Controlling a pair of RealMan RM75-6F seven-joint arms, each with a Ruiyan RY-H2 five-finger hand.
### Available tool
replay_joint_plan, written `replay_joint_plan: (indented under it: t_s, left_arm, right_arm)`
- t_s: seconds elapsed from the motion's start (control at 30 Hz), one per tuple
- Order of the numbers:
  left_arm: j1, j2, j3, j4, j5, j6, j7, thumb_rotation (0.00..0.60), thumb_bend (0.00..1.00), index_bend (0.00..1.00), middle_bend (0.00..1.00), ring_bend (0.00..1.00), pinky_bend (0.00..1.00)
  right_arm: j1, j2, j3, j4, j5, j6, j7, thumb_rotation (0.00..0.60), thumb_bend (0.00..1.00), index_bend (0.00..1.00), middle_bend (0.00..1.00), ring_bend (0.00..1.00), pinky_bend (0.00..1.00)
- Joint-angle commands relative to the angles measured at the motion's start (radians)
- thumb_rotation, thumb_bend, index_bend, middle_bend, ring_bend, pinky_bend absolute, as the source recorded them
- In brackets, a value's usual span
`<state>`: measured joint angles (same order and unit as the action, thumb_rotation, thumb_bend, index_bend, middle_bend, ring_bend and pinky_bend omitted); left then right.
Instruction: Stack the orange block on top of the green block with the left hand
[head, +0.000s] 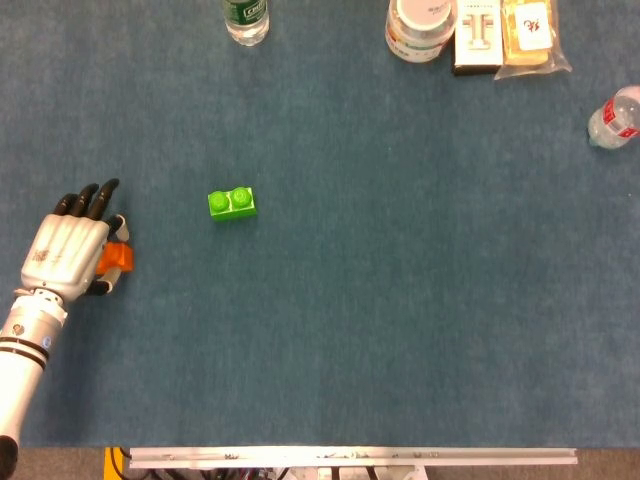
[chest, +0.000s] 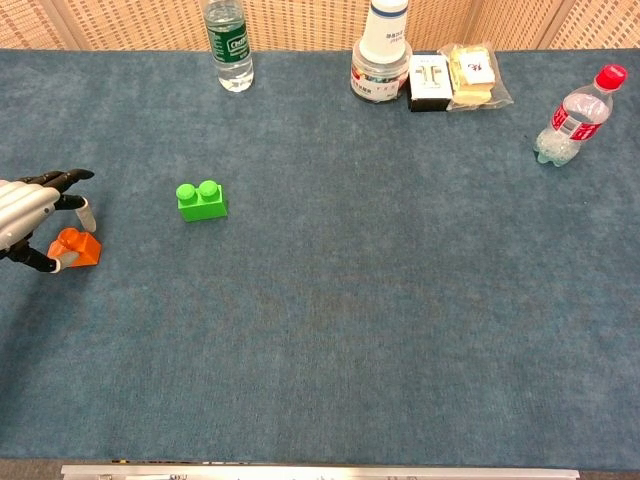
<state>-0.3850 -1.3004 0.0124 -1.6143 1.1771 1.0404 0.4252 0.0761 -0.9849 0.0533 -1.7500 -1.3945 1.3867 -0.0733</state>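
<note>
The orange block (head: 116, 258) (chest: 77, 247) sits tilted at the far left of the blue table cloth. My left hand (head: 68, 255) (chest: 30, 222) is over it, and a fingertip above and the thumb below pinch the block. The other fingers stretch out past it toward the back. The green two-stud block (head: 232, 203) (chest: 202, 200) lies on the cloth to the right of the hand and a little farther back, well apart from it. My right hand shows in neither view.
Along the back edge stand a green-labelled bottle (chest: 227, 45), a white jar (chest: 381, 52), a small box (chest: 429, 80) and a snack packet (chest: 472, 72). A red-capped water bottle (chest: 573, 118) stands at the far right.
</note>
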Motion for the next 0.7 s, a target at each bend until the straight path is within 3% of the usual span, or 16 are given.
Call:
replay_joint_plan:
  t_s: [0.03,0.5,0.7]
  left_arm:
    - [-0.001,0.004,0.004,-0.002,-0.003,-0.005,-0.001,0.6,0.33,0.38,0.0,0.0,0.11]
    - [-0.014,0.016,0.013,-0.012,-0.054,-0.028,0.028,0.6,0.33,0.37,0.0,0.0,0.11]
    - [-0.014,0.012,0.014,-0.013,-0.057,-0.02,0.025,0.6,0.33,0.46,0.0,0.0,0.11]
  right_arm:
    - [0.0,0.0,0.0,0.0,-0.001,0.0,-0.001,0.6,0.08,0.29,0.22,0.1,0.31]
    - [0.002,-0.002,-0.001,0.001,0.0,-0.003,-0.004,0.6,0.08,0.29,0.22,0.1,0.31]
    - [0.001,-0.002,-0.001,0.0,0.0,-0.004,-0.004,0.6,0.08,0.29,0.22,0.1,0.31]
